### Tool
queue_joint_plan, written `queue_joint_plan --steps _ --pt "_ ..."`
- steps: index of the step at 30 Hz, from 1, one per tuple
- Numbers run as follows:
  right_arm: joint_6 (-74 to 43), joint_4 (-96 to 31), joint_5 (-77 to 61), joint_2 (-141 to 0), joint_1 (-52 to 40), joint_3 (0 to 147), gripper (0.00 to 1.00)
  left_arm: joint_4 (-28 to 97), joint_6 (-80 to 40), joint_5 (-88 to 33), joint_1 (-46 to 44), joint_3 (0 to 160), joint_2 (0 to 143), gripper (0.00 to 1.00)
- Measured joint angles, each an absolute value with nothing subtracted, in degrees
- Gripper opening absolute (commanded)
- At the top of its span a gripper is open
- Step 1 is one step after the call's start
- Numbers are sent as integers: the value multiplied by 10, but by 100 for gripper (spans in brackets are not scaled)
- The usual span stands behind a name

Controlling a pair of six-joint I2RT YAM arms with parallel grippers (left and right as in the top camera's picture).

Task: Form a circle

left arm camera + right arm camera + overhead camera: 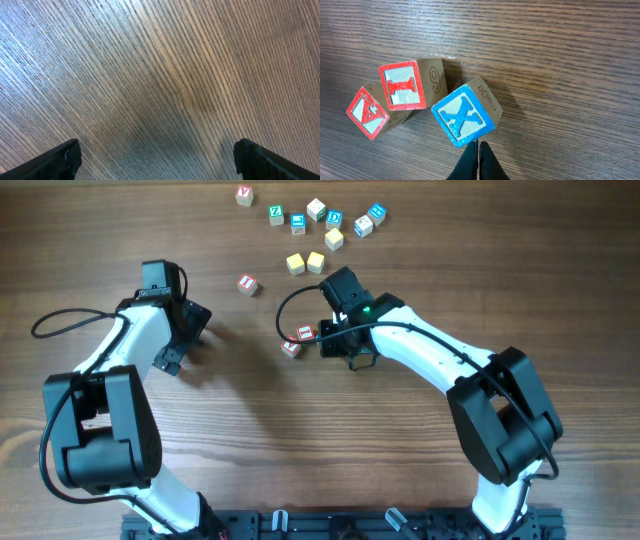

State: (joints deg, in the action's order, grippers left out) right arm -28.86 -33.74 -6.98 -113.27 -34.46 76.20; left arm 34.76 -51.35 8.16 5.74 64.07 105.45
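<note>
The circle stands as a short arc of three touching wooden cubes: a red "A" cube [367, 112], a red "I" cube [404, 86] and a tilted blue "X" cube [465, 116]. My right gripper [478, 146] is shut with nothing in it, its tips against the blue cube's near edge. From overhead the two red cubes [300, 338] lie just left of the right gripper [330, 338], which hides the blue one. My left gripper [157, 155] hangs open over bare wood, seen overhead at the left gripper [188, 330], far from the cubes.
A lone red-lettered cube [248, 283] lies between the arms. Two plain yellow cubes [306, 262] sit just beyond the right gripper. Several green-, blue- and red-lettered cubes [316, 218] are scattered along the far edge.
</note>
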Motion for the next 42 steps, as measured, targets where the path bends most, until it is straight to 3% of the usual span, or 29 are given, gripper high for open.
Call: queue_joint_plan --steps 24,31,37,42 --pt "-289 -329 -70 -1133 -345 762 4 348 -514 81 57 641 1054 100" --pt "-282 -386 -70 -1129 -340 773 5 347 -514 82 57 641 1054 100" --pt "-276 -554 -70 -1087 -306 970 4 347 -514 82 57 641 1054 100" --pt "-274 -568 -87 -1048 -311 1082 4 348 -514 82 57 641 1054 100"
